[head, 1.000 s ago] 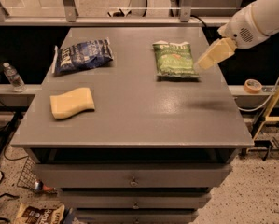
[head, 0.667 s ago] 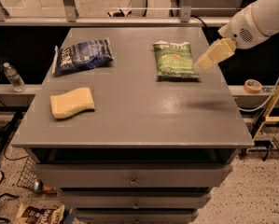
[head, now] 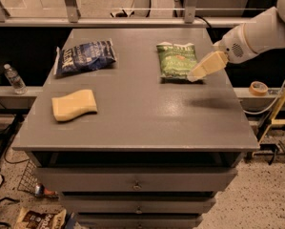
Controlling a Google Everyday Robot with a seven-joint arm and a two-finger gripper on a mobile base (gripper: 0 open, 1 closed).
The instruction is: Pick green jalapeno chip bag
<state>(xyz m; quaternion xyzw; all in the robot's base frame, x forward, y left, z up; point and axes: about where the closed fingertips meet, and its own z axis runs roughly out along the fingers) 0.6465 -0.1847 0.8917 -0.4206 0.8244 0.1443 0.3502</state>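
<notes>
The green jalapeno chip bag lies flat on the grey table at the back right, its pale band at the far edge and a small reddish mark in the centre. My gripper comes in from the right on the white arm. Its tan fingers hover above the table at the bag's near right corner, overlapping that corner in the view. A shadow lies on the table below and to the right of the gripper.
A dark blue chip bag lies at the back left. A pale yellow sponge-like block lies at the left front. Drawers sit under the tabletop. A water bottle and a tape roll rest on side ledges.
The gripper has moved slightly left and down, closer to the green bag's near right corner. The bags and the sponge have not moved.
</notes>
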